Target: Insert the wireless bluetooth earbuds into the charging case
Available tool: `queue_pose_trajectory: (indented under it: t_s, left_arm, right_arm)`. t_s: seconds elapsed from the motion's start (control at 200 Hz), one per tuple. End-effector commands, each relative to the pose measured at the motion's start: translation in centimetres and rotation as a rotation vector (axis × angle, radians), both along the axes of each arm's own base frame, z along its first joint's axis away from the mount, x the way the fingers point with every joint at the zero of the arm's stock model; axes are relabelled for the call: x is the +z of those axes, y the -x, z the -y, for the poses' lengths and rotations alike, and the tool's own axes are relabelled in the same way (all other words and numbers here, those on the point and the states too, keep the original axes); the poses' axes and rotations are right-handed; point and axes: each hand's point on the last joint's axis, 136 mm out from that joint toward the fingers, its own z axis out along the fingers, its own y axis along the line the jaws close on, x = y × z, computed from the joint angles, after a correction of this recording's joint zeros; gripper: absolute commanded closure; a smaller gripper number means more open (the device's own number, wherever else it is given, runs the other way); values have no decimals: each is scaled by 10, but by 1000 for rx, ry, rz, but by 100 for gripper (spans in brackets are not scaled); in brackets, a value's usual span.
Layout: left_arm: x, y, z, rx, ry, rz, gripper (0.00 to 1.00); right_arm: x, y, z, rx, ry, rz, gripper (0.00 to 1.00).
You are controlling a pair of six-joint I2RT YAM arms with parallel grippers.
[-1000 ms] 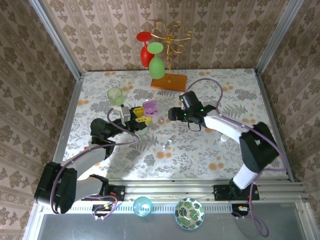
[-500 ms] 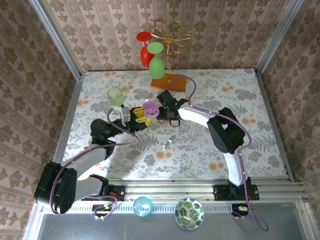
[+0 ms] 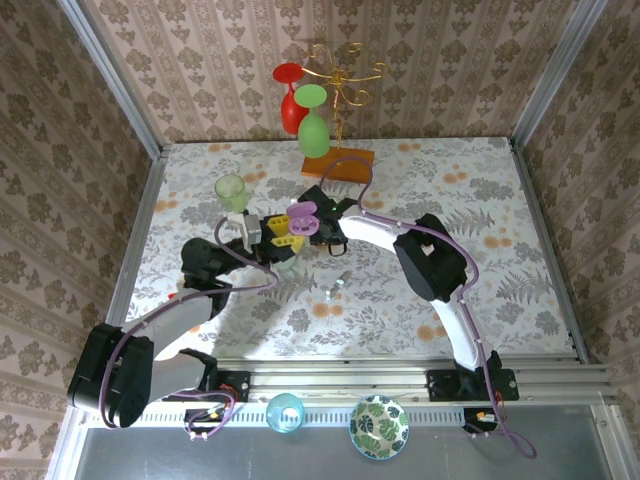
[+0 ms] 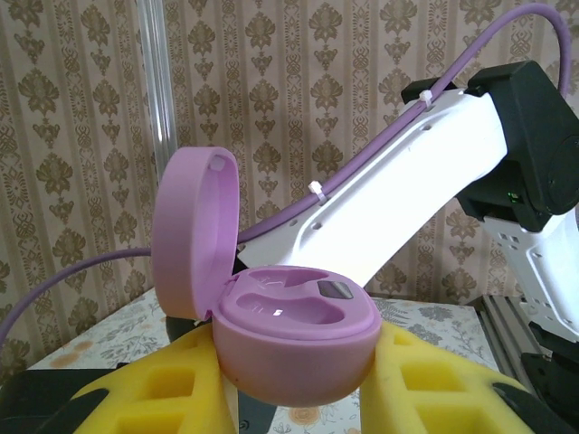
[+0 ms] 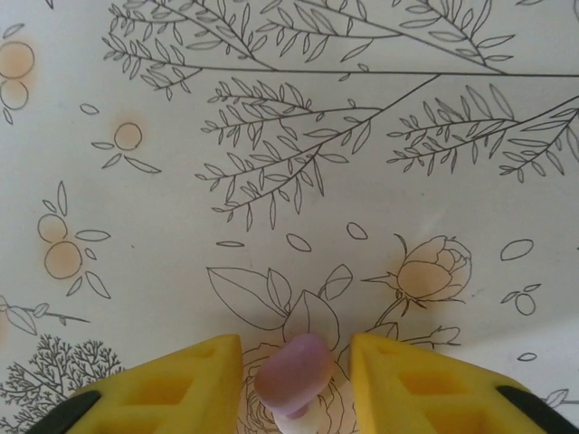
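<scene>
We see the left gripper point(image 4: 294, 393) clamped on the lilac egg-shaped plastic charging case point(image 4: 298, 339). Its yellow moulded fingers point(image 4: 154, 398) press the case's lower half from 9 and 3 o'clock. The case sits upright, its hinged lid point(image 4: 194, 231) swung open towards 10 o'clock and two moulded wells facing up. The fingers hide the case's underside and are themselves cut off by the bottom edge.

The right gripper point(image 5: 294, 362) stands partly open, bracketing the small pale pinkish-lilac plastic earbud point(image 5: 291, 372) at 6 o'clock of its wrist view. A thin strip of the flower-printed white tablecloth point(image 5: 289, 136) shows on each side of the bud, so the pads sit just beside it rather than clamped. The bud's whitish stem runs off the bottom edge, and we cannot tell whether the bud rests on the cloth.

Behind the case, at 2 o'clock, the right arm's white link point(image 4: 398, 190) crosses with its purple cable point(image 4: 362, 158).
</scene>
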Motion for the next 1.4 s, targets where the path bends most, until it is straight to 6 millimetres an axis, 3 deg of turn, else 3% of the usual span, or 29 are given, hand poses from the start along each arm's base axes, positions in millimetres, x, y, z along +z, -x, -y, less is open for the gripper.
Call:
queue_pose_trajectory:
  t_s: [0.0,0.255,0.6,0.87,1.1,1.275,1.395]
  left_arm:
    - [10,12,-2,-25,20,55,81]
    - [9,13,-1,-29,19,53,81]
    - [8,17,2,-46,17,56,81]
    - [8,20,4,-54,15,61,81]
    - [6,18,4,-56,11,54,81]
    - [4,19,4,-58,8,50,81]
    - [4,27,10,-86,9,51,81]
  right_arm:
    - [-12,-2,-3,-4,33,-11,66]
    - [-17,4,2,16,72,-37,78]
    - [12,16,20,36,57,15,81]
    - [21,56,81,24,78,-3,81]
    - [9,99,143,-11,148,-71,81]
    - [3,119,161,26,204,-103,80]
    - [2,118,168,39,259,-110,78]
